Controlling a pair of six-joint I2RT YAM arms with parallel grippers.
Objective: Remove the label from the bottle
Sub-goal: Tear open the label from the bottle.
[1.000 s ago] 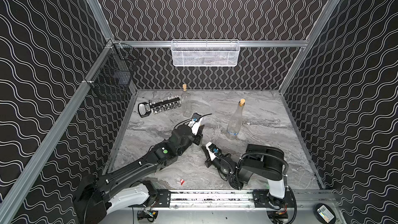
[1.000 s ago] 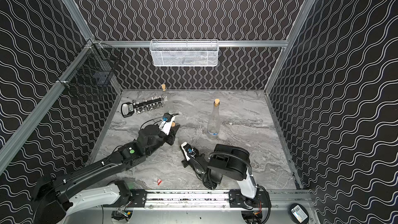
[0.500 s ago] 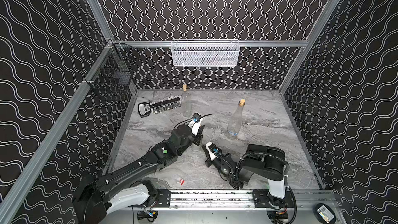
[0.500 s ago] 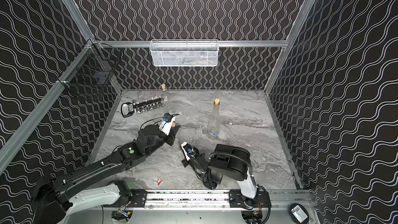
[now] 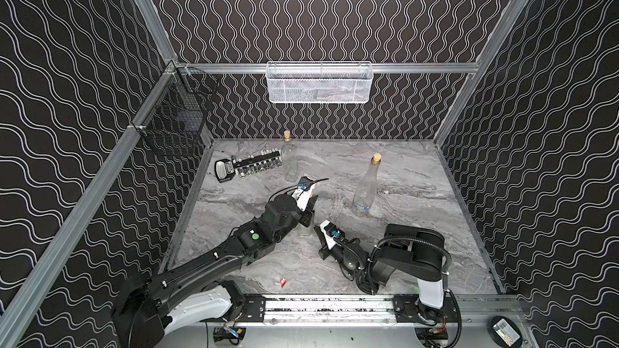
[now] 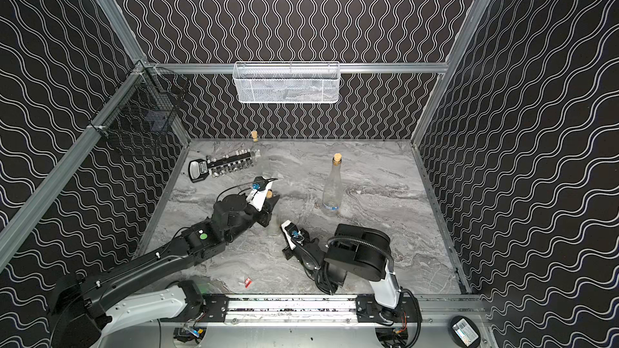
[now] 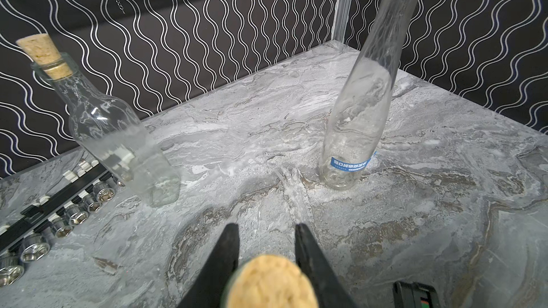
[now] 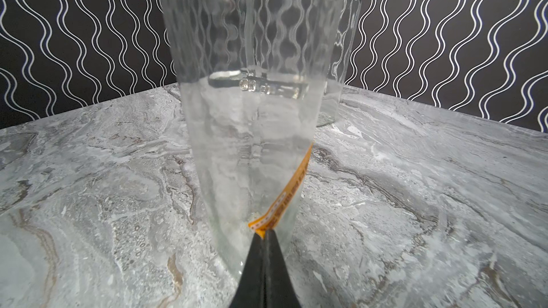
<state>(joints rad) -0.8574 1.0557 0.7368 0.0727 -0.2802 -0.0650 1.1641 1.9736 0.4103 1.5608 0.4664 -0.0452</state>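
Near the table (image 5: pixel 418 195) centre, seen from above, the bottle (image 8: pixel 252 114) stands upright, long axis vertical; the left gripper (image 7: pixel 267 228), reaching in from 8 o'clock, is clamped on its neck just under the cork (image 7: pixel 271 282); the right gripper (image 8: pixel 264 232), at the base at 4 o'clock, is pinched tight on the orange label (image 8: pixel 292 186), which slants up the glass from the pinch; the peel, I judge, turns on a pull out toward 4 o'clock, away from the bottle; the right arm is the nearer.
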